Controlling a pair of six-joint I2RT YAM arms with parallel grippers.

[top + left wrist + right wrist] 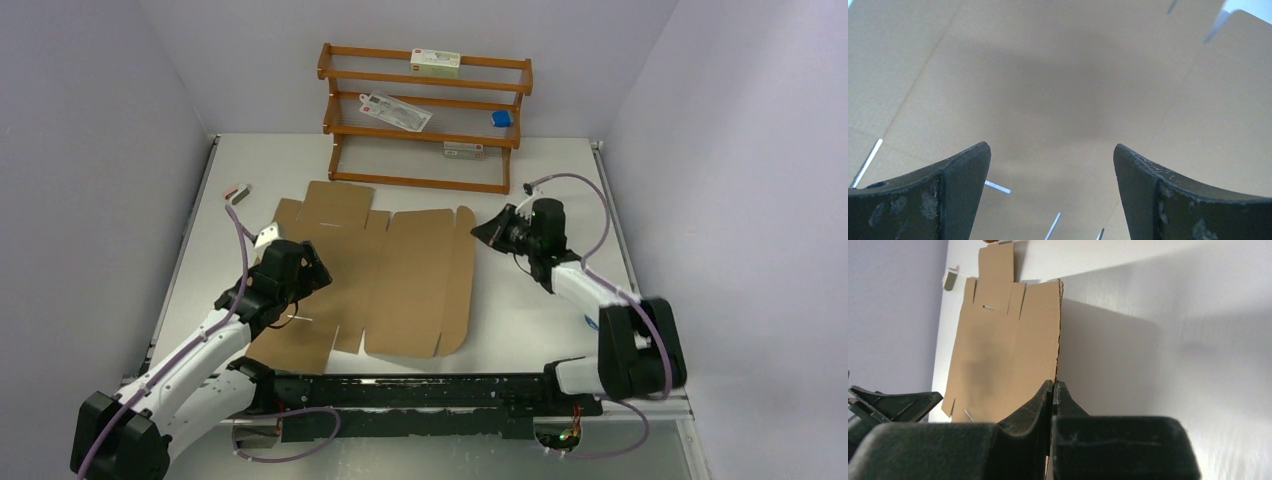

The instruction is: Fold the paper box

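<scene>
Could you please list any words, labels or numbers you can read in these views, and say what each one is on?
No text is legible.
On the top-shelf carton: print with a small red mark, too small to read.
On the middle-shelf packet: print, too small to read.
On the lower-shelf carton: print, too small to read.
On the paper box: no text in any view.

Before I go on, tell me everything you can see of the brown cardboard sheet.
The plain brown corrugated cardboard box sheet is unfolded, die-cut with flaps, slots and creases, lying nearly flat on the white table. The right gripper is shut on its right edge, which looks slightly raised. The open left gripper hangs over its left part; contact unclear.
</scene>
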